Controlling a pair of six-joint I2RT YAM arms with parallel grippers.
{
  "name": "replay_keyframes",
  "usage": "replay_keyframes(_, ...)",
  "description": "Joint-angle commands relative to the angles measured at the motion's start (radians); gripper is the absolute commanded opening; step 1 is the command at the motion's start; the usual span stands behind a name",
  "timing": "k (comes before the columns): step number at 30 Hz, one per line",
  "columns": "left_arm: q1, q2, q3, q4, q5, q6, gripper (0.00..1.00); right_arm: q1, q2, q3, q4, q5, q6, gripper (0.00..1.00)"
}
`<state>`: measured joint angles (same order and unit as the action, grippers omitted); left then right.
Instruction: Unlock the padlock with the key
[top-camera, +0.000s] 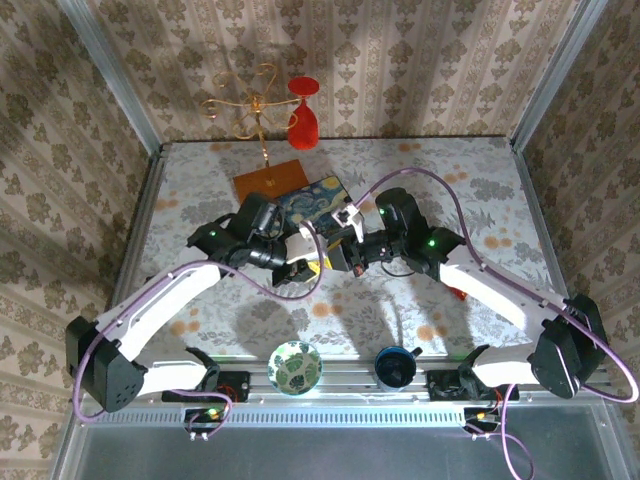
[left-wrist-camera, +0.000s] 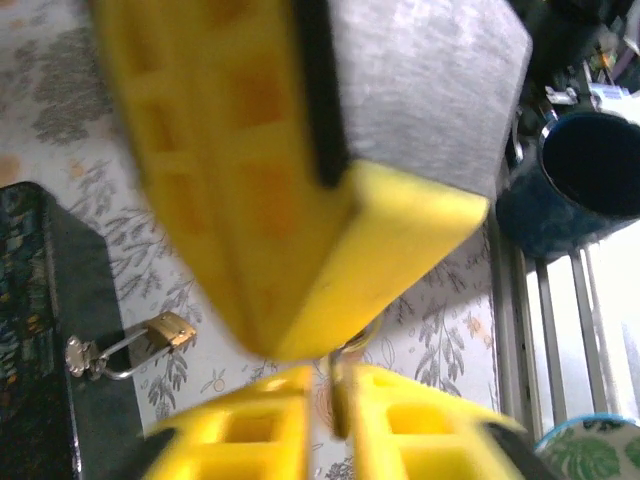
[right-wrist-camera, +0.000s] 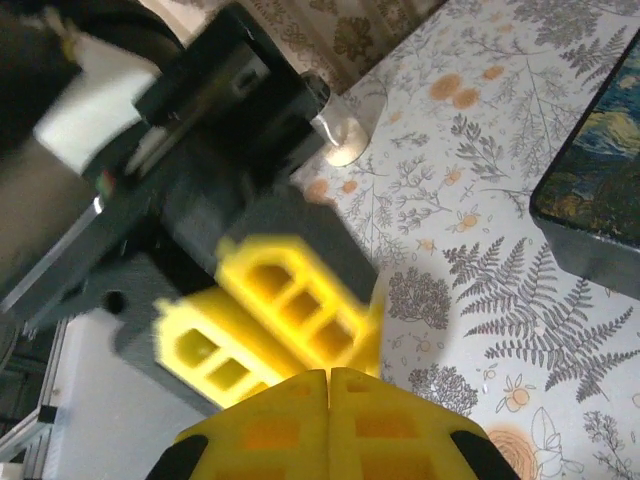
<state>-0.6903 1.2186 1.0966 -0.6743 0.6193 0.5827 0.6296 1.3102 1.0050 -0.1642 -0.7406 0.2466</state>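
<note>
**On the flowered tabletop, padlock hanging at the blue box's hasp**

On the tabletop the painted blue box lies with its lid down. The padlock hangs from the metal hasp on the box's side, shackle through the loop, with its brassy body tilted out over the cloth. At the near edge, on the metal rail, stand a leaf-patterned bowl and a dark blue mug. The mug's inside looks dark, and what it holds cannot be told.

Behind the box a gold wire stand rises from a wooden base, with a red glass beside it near the back wall.

Both arms reach in from the near corners and meet just in front of the box, so they hide its near side from above. The left gripper hovers at a slant, well above the padlock, apart from it. Its jaws are nearly together, with a slim brassy piece at the gap that is too blurred to name, so I cannot tell whether they are gripping. The right gripper hovers close over the left one, its jaws clenched tight together, and its yellow finger blocks much of the left wrist view.
</note>
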Motion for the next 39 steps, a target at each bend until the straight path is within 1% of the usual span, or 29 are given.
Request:
replay_keyframes(1, 0.037, -0.092, -0.045, 0.101, 0.015, -0.070, 0.35, -0.035, -0.053, -0.066, 0.102, 0.035, 0.082, 0.00)
replay_keyframes(2, 0.046, -0.122, -0.069, 0.136, 0.030, -0.089, 0.38, -0.049, -0.066, -0.088, 0.148, 0.032, 0.115, 0.00)
replay_keyframes(4, 0.062, -0.179, -0.117, 0.213, 0.067, -0.133, 0.40, -0.075, -0.088, -0.120, 0.217, 0.029, 0.172, 0.00)
replay_keyframes(6, 0.080, -0.238, -0.169, 0.320, 0.071, -0.196, 0.42, -0.101, -0.111, -0.159, 0.303, 0.027, 0.234, 0.00)
replay_keyframes(9, 0.109, -0.318, -0.272, 0.564, 0.073, -0.358, 0.42, -0.133, -0.133, -0.205, 0.436, 0.008, 0.326, 0.00)
replay_keyframes(10, 0.118, -0.334, -0.302, 0.655, 0.070, -0.432, 0.42, -0.141, -0.138, -0.219, 0.484, -0.002, 0.358, 0.00)
replay_keyframes(11, 0.127, -0.344, -0.334, 0.749, 0.064, -0.505, 0.41, -0.145, -0.141, -0.230, 0.532, -0.013, 0.385, 0.00)
replay_keyframes(14, 0.138, -0.330, -0.383, 0.949, 0.068, -0.680, 0.39, -0.145, -0.146, -0.248, 0.645, -0.037, 0.439, 0.00)
replay_keyframes(17, 0.138, -0.290, -0.393, 1.063, 0.117, -0.777, 0.38, -0.145, -0.152, -0.252, 0.714, -0.059, 0.468, 0.00)
replay_keyframes(19, 0.138, -0.261, -0.382, 1.096, 0.150, -0.807, 0.38, -0.142, -0.158, -0.250, 0.743, -0.079, 0.476, 0.00)
replay_keyframes(22, 0.138, -0.233, -0.348, 1.085, 0.178, -0.818, 0.34, -0.134, -0.175, -0.247, 0.715, -0.076, 0.457, 0.00)
replay_keyframes(26, 0.134, -0.210, -0.315, 1.045, 0.232, -0.804, 0.31, -0.126, -0.196, -0.251, 0.682, -0.054, 0.439, 0.00)
replay_keyframes(29, 0.112, -0.195, -0.295, 1.006, 0.258, -0.775, 0.30, -0.124, -0.201, -0.249, 0.666, -0.045, 0.430, 0.00)
replay_keyframes(35, 0.051, -0.168, -0.265, 0.963, 0.278, -0.699, 0.30, -0.112, -0.183, -0.231, 0.657, -0.049, 0.422, 0.00)
replay_keyframes(39, 0.050, -0.146, -0.254, 0.955, 0.274, -0.687, 0.29, -0.104, -0.174, -0.220, 0.654, -0.056, 0.422, 0.00)
